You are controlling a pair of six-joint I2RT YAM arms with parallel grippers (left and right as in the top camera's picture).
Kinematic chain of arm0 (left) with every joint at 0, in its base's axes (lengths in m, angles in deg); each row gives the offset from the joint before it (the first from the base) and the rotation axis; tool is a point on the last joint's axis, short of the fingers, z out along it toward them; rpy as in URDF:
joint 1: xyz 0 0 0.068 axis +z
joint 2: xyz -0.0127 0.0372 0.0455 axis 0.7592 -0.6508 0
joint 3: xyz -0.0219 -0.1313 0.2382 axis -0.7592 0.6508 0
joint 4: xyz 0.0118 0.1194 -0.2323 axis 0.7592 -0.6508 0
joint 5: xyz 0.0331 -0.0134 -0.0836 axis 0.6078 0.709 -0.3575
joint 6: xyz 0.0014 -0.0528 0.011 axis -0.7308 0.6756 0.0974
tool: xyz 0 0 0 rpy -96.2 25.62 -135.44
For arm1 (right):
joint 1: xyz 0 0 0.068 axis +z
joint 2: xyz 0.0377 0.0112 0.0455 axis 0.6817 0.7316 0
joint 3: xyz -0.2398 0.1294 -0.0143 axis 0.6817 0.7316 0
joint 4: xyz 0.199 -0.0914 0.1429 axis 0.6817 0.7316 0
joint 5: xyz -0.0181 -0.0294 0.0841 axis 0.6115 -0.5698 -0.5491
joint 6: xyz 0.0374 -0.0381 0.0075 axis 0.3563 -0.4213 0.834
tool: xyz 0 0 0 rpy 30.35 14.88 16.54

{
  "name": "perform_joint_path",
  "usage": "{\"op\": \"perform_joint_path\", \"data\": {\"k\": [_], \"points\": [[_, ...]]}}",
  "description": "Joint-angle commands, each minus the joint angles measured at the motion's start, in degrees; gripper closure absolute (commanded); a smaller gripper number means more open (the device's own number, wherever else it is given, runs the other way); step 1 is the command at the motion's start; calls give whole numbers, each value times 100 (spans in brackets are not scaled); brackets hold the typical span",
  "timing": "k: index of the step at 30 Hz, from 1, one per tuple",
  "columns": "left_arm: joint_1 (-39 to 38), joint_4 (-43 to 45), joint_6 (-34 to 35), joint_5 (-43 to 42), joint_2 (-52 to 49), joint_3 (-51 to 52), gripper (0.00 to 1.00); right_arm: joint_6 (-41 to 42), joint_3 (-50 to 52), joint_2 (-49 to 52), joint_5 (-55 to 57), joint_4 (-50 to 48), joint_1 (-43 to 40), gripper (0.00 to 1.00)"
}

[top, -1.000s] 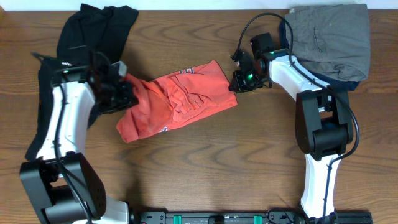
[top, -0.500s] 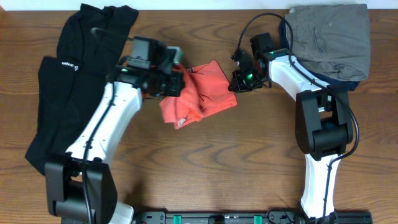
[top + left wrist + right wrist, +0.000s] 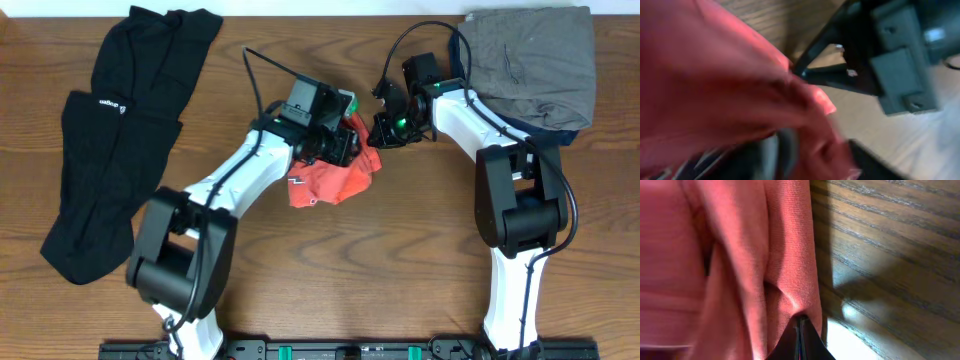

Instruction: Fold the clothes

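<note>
Left gripper (image 3: 340, 142) has swung way over to the right since a moment ago, now opening to let go of the coral-red T-shirt (image 3: 335, 183) after bunching it into a small heap mid-table, just beside the right gripper (image 3: 384, 128), which stays pinched on the shirt's right edge.

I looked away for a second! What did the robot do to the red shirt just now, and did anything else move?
The left tool, holding the left end of the red shirt, carried it right, up to the right tool, so the red shirt went from spread out to bunched. The right tool kept pinching the right edge. The black garment and grey clothes stayed put.
</note>
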Motion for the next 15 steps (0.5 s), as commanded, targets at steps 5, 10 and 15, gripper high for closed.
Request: {"op": "perform_joint_path", "data": {"k": [5,10,15], "points": [[42,273,101,236,20,-129,2,81,-435,-446,-393,-44,-385,98],[201,258,407,234,98,-221,2,81,-981,-800,-402,184,-807,91],[614,-334,590,232,533,-662,2,39,-1128,-981,-407,356,-911,83]]}}
